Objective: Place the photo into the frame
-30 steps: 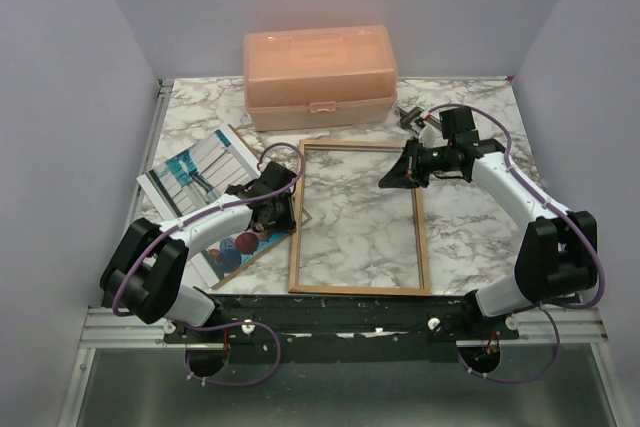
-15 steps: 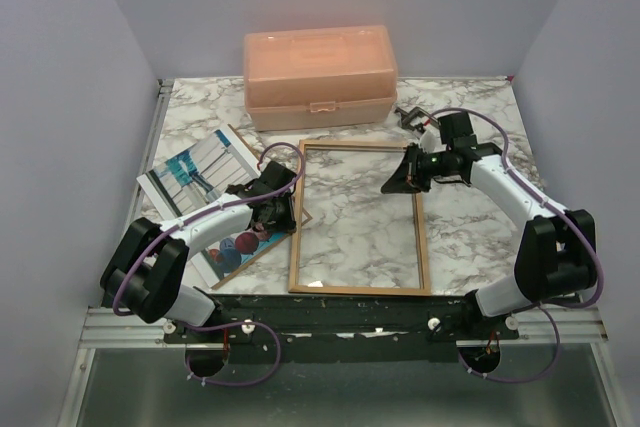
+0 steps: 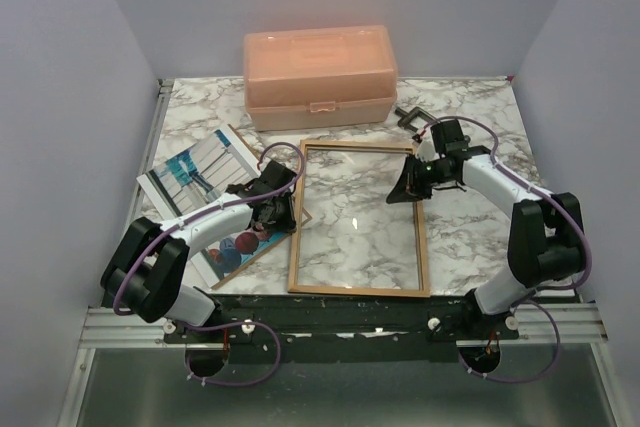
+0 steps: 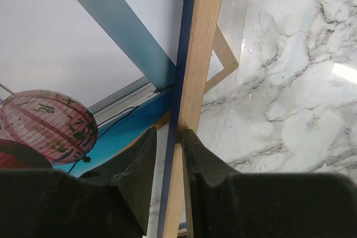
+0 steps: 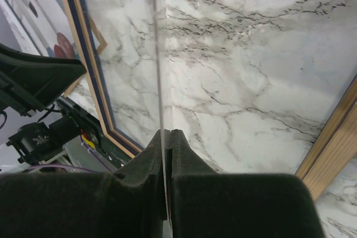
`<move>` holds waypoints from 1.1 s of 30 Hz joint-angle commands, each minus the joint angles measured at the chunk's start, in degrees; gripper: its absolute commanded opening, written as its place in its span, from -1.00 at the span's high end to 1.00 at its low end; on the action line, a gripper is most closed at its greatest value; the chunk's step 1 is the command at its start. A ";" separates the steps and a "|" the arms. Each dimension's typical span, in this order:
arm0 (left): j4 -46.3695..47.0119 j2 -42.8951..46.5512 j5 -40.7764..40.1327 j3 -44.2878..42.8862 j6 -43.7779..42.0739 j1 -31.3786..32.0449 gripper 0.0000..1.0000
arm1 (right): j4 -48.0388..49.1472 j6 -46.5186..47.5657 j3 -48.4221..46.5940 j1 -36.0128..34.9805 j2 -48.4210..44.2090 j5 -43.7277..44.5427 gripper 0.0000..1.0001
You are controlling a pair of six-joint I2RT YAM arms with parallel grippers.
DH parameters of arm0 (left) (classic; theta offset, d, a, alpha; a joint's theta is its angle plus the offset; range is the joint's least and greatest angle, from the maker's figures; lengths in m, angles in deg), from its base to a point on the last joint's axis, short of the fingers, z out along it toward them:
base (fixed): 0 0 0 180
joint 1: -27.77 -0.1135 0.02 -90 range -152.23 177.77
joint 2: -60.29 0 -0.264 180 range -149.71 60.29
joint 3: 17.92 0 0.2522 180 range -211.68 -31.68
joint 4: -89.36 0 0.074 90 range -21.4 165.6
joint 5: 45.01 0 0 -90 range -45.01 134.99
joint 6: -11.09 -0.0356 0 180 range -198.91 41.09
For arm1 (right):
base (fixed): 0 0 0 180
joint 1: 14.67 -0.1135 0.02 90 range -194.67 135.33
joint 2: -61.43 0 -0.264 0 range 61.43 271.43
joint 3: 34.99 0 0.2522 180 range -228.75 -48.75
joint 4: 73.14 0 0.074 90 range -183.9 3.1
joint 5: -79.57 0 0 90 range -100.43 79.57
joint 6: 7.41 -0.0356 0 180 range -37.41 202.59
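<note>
- The left pincer (image 4: pixel 181 135) is pressed together on the left rail of the frame (image 4: pixel 203 37), with one finger on each side of the wood. It sits where it sat a second ago.
- Just to the left of this pincer lies the photo (image 4: pixel 67 37), face up on a brown board (image 4: pixel 226 59). The held rail crosses over their edge.
- The right pincer (image 5: pixel 167 132) is closed on the edge of a thin clear sheet (image 5: pixel 158 54), which runs straight away from its fingers.
- Seen from above, this pincer is at the frame's right rail, slightly nearer to the arm bases than before, and its elbow has drawn inward.
- Between the two pincers the frame lies wood side up on the marble table (image 3: pixel 470 237), in the same place as before.
- Beyond both pincers, at the far edge, stands a peach box (image 3: pixel 318 72).
</note>
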 commanded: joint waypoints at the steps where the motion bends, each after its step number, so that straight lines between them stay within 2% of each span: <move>1: -1.96 -3.04 -2.21 1.07 -1.18 0.38 0.48 | -1.28 0.72 1.42 -0.90 2.02 -0.65 0.84; 8: -2.12 -3.30 -2.14 0.90 -1.06 0.47 0.49 | -0.83 0.52 1.23 -0.91 2.67 1.04 0.62; 9: -2.10 -3.50 -2.10 0.83 -1.00 0.53 0.49 | -0.80 0.69 1.40 -0.93 2.78 1.75 0.34; 11: -2.09 -3.59 -2.10 0.81 -0.99 0.55 0.49 | -0.84 0.69 1.57 -0.93 2.69 2.59 0.11; 16: -2.21 -3.90 -2.10 0.63 -1.08 0.63 0.50 | -0.73 0.77 2.01 -0.93 2.25 4.23 -0.25; 23: -2.29 -4.24 -2.01 0.47 -1.07 0.71 0.50 | 0.31 0.73 2.86 -0.88 2.51 4.41 -0.50; 28: -2.47 -4.53 -2.07 0.28 -1.08 0.71 0.50 | 1.45 0.57 3.67 -0.98 1.38 5.02 -0.81; 33: -2.39 -4.90 -1.94 0.11 -1.09 0.74 0.51 | 1.57 0.45 3.83 -0.97 1.58 5.62 -0.86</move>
